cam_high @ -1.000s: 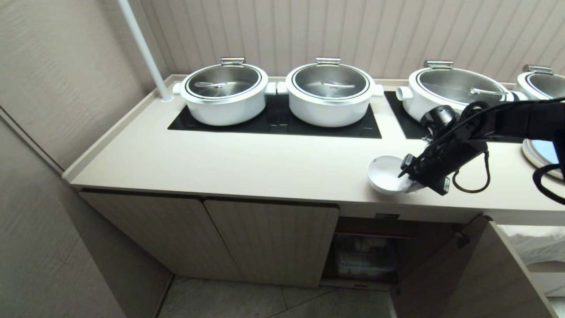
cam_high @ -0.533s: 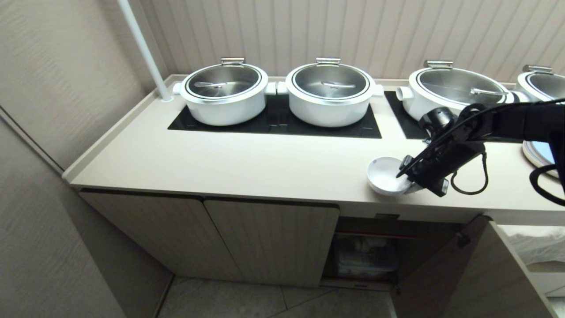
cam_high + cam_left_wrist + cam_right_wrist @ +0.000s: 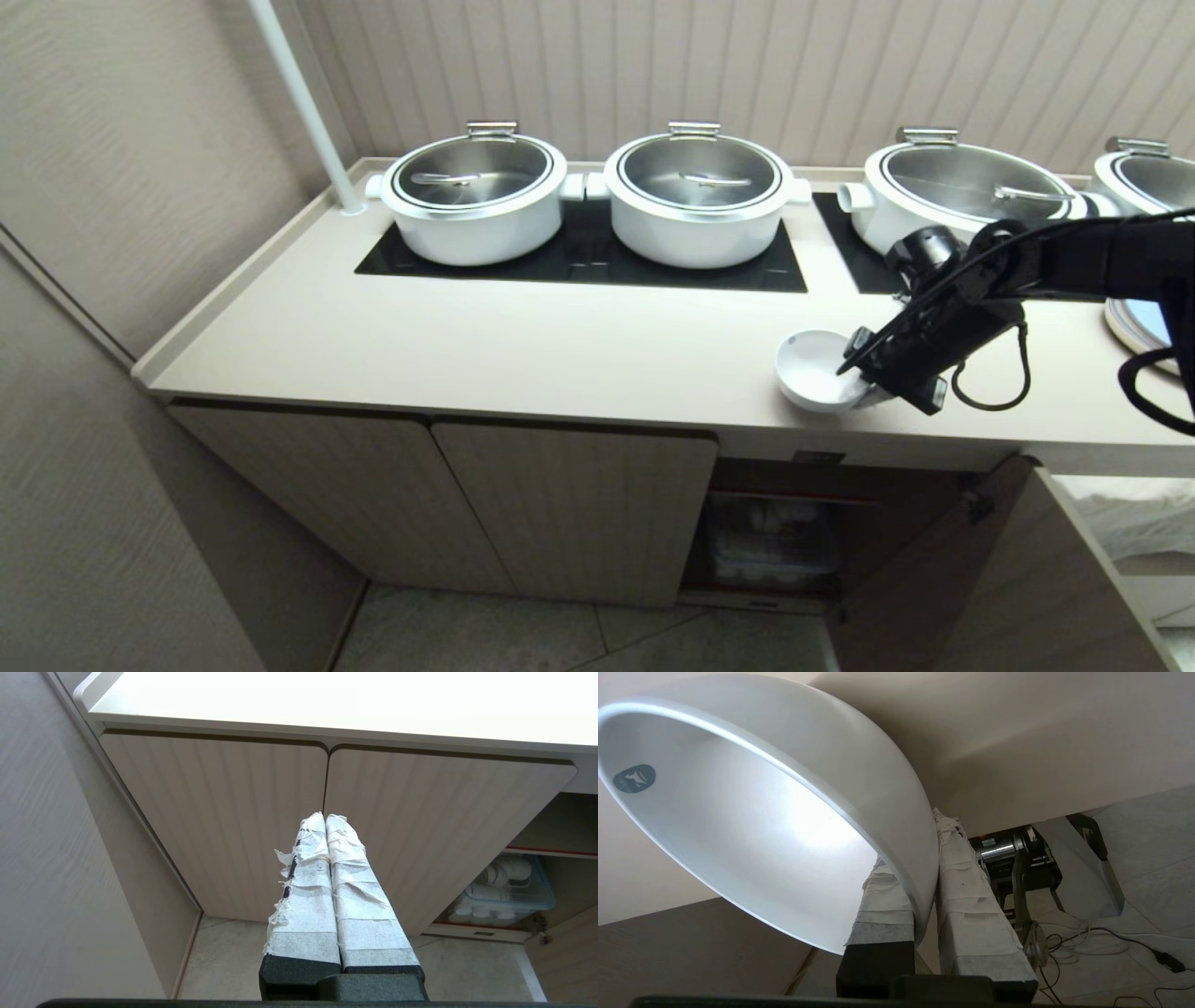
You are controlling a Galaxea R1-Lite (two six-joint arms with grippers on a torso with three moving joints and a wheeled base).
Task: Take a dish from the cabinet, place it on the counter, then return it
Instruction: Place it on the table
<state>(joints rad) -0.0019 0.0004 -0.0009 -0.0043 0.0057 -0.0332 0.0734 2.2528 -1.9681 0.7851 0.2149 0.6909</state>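
Observation:
The dish [image 3: 810, 369], a small white bowl, sits tilted over the counter [image 3: 560, 345] close to its front edge. Whether its foot touches the worktop I cannot tell. My right gripper [image 3: 854, 383] comes in from the right and is shut on the bowl's near rim. In the right wrist view one taped finger lies inside the dish [image 3: 761, 826] and the other outside, with the right gripper [image 3: 915, 844] clamping the wall. Below, the cabinet [image 3: 569, 504] has its right compartment open. My left gripper [image 3: 325, 816] hangs shut and empty before the cabinet's closed doors [image 3: 224, 812].
Large white lidded pots [image 3: 695, 196] stand on black cooktop panels [image 3: 579, 257] at the back. A pale blue plate [image 3: 1144, 322] lies at the right edge. The open cabinet door [image 3: 980, 579] swings out at lower right. A clear bin of dishes [image 3: 504, 891] sits inside.

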